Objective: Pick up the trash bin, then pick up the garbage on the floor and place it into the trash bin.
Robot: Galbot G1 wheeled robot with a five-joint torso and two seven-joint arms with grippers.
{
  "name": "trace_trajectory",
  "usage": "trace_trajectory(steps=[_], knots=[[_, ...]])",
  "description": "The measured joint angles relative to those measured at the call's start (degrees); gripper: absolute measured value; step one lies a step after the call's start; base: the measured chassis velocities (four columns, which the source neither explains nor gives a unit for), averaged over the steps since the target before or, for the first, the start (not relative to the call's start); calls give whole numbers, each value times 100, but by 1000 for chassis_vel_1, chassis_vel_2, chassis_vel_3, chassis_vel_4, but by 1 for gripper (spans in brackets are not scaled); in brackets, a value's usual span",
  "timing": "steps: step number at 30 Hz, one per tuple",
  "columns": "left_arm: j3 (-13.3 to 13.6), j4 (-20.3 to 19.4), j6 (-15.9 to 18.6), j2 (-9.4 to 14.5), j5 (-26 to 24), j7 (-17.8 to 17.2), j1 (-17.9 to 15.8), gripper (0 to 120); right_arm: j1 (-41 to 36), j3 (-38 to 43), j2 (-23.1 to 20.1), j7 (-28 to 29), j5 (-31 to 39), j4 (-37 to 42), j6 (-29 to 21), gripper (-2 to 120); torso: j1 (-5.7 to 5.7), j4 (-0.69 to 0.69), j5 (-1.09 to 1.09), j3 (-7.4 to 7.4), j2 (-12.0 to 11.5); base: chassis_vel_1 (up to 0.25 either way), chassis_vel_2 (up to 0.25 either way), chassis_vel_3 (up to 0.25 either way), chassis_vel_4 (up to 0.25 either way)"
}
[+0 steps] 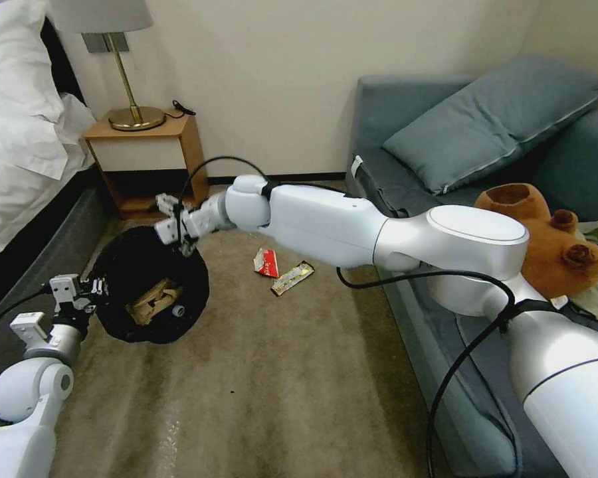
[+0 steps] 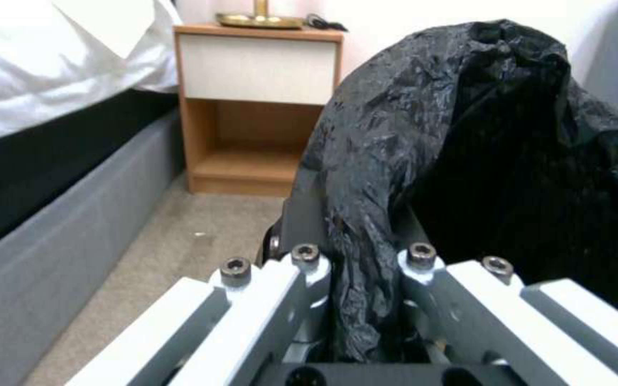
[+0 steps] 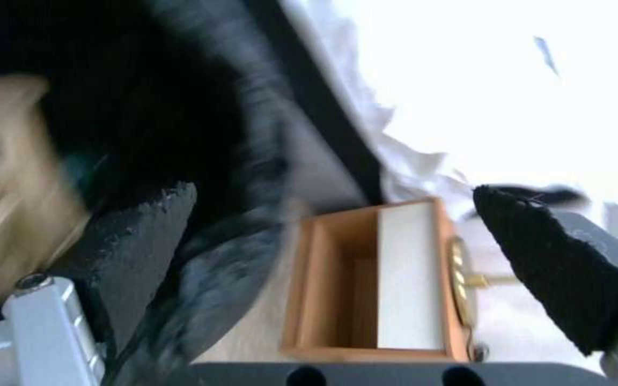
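A: Where do we have the bin [image 1: 146,292] right now?

B: It sits low at our left, near the bed [image 1: 20,133] and in front of the nightstand [image 1: 146,159]. Our left gripper [image 1: 99,287] is at its rim, fingers [image 2: 309,300] clamped on the black bag [image 2: 424,161].

A: And our right gripper [image 1: 174,229]?

B: It hangs over the far edge of the bin's mouth, fingers [image 3: 559,262] spread apart with nothing between them.

A: What do we see inside the bin?

B: A crumpled tan paper bag [image 1: 154,299] and the neck of a clear bottle [image 1: 177,311] lie at the bottom.

A: What is on the floor?

B: On the carpet [image 1: 259,385], a red-and-white wrapper [image 1: 266,263] and a long yellowish wrapper [image 1: 292,277] lie just beside each other, well apart from the bin, toward the sofa [image 1: 405,172]. A brown plush bear [image 1: 545,239] rests on the sofa seat.
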Motion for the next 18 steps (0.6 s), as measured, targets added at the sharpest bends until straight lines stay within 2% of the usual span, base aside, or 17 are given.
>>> trace_trajectory(steps=[1,3,4,6,7,8,9,10,12,13,15,16,18], knots=[[0,0,0,0,0,0,0,5,0,0,0,0,0,0,0,100,0,0,0,0,0,0,0,0,0],[-103,49,-49,41,-131,-72,14,5,-69,89,-2,924,1078,413,-669,100,0,2,0,0,0,0,0,0,0],[-103,49,-49,41,-131,-72,14,5,-69,89,-2,924,1078,413,-669,100,0,2,0,0,0,0,0,0,0],[-226,97,-83,114,-266,-103,27,5,-271,368,-160,2422,2475,1152,-1720,100,0,6,-1,0,0,0,0,0,0],[-226,97,-83,114,-266,-103,27,5,-271,368,-160,2422,2475,1152,-1720,100,0,6,-1,0,0,0,0,0,0],[-261,109,-88,137,-294,-120,22,5,-347,477,-226,2852,2853,1337,-2040,100,0,5,-1,0,0,0,0,0,0],[-313,124,-90,172,-340,-145,-2,5,-500,671,-311,3513,3372,1607,-2472,100,0,1,0,0,0,0,0,0,0],[-313,124,-90,172,-340,-145,-2,5,-500,671,-311,3513,3372,1607,-2472,100,0,1,0,0,0,0,0,0,0],[-403,139,-91,234,-424,-190,-67,5,-806,989,-422,4532,4028,1913,-2909,100,0,-1,1,0,0,0,0,0,0],[-403,139,-91,234,-424,-190,-67,5,-806,989,-422,4532,4028,1913,-2909,100,0,-1,1,0,0,0,0,0,0],[-514,142,-66,329,-529,-223,-142,5,-1378,1412,-590,5742,4641,2251,-3260,100,0,2,0,0,0,0,0,0,0],[-514,142,-66,329,-529,-223,-142,5,-1378,1412,-590,5742,4641,2251,-3260,100,0,2,0,0,0,0,0,0,0],[-575,139,-36,396,-610,-281,-173,5,-1713,1568,-793,6178,4782,2439,-3325,100,0,2,2,0,0,0,0,0,0]])
